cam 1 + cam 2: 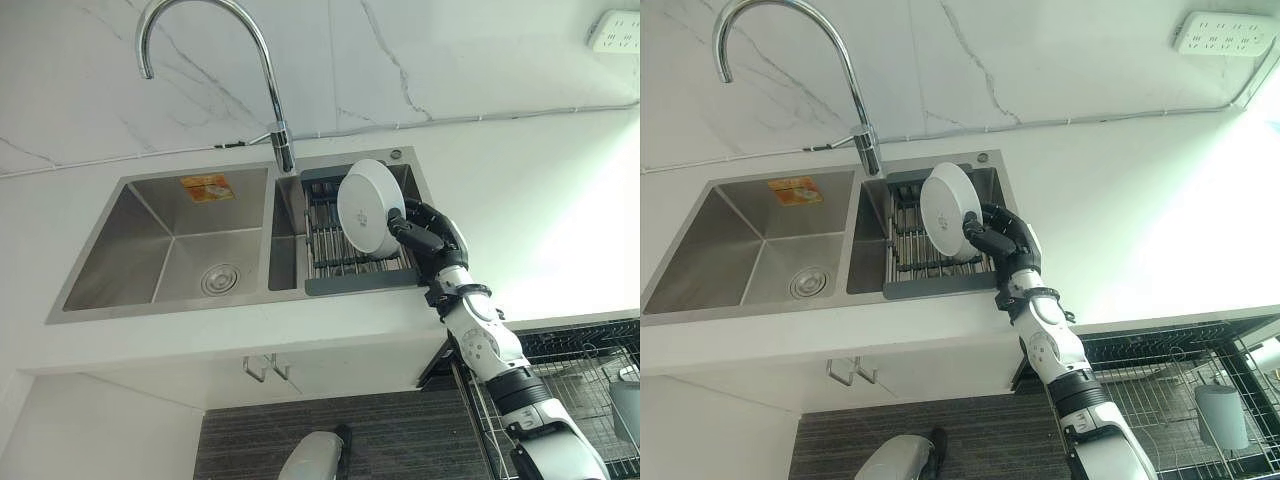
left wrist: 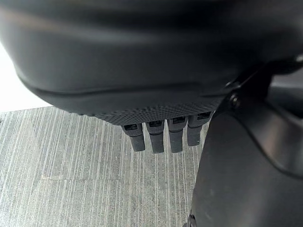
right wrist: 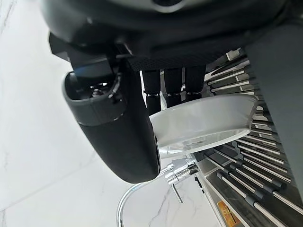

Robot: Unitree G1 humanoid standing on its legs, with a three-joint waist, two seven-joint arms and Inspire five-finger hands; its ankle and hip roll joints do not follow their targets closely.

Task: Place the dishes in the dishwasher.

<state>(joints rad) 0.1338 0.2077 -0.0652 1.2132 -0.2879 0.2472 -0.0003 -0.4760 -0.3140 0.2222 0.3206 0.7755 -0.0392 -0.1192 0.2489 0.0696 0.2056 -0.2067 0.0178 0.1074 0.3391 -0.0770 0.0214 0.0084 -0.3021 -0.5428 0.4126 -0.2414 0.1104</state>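
right hand [image 1: 425, 235] grips one white plate [image 1: 368, 208], fingers and thumb clamped on rim, plate standing on edge in drying rack [image 1: 345, 250] in right basin of two-basin sink [image 1: 170, 245]. one faucet [image 1: 265, 70] just beside plate. dishwasher basket [image 1: 1180, 385] open lower right. left hand [image 2: 163, 135] fingers straight, relaxed over floor.

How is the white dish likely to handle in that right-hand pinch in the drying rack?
The white dish looks rigid and glazed, so probably slippery in the right hand, whose thumb and fingers pinch one edge. Held on edge in the drying rack, it may pivot. It seems breakable if dropped into the steel sink.
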